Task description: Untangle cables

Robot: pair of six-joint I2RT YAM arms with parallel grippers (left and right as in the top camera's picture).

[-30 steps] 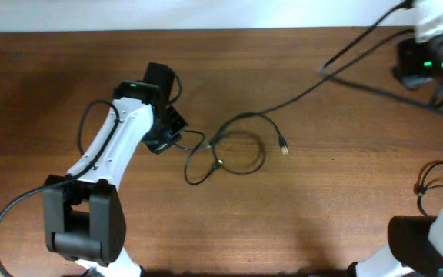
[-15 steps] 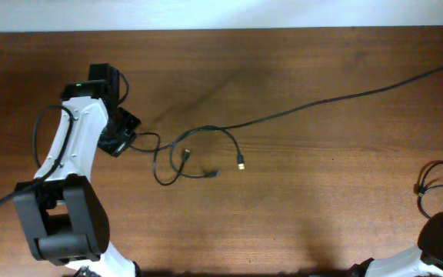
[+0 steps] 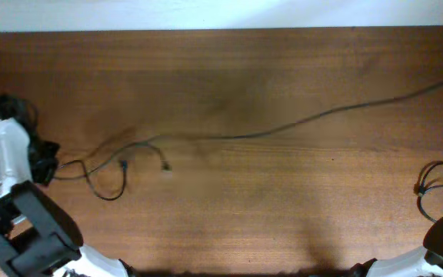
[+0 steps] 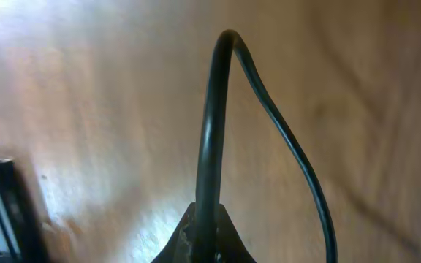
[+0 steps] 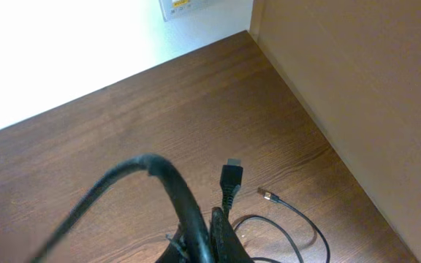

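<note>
From above, the left arm (image 3: pixel 2 165) is reaching to the far left side of the desk (image 3: pixel 244 223). The left fingers (image 3: pixel 43 163) are holding one end of the cable (image 3: pixel 283 127). The cable is making a small loop (image 3: pixel 108 188) near them, with two little plugs (image 3: pixel 123 163) (image 3: pixel 165 165) lying just beside the loop. From there it is running in one long line across the desk and going off the right edge. The right fingers are not showing in this view.

In the left wrist view, the left fingers (image 4: pixel 229 248) are squeezing shut on the cable (image 4: pixel 209 146). It is rising up, bending over and coming back down on the right.

In the right wrist view, the right fingers (image 5: pixel 225 245) are pinching the cable (image 5: pixel 163 175), which is curving away to the left. A black plug (image 5: pixel 231 179) is sticking up beside it. A thin cord (image 5: pixel 298 219) with a tiny plug (image 5: pixel 267 195) is lying on the desk (image 5: pixel 123 124) below.
</note>
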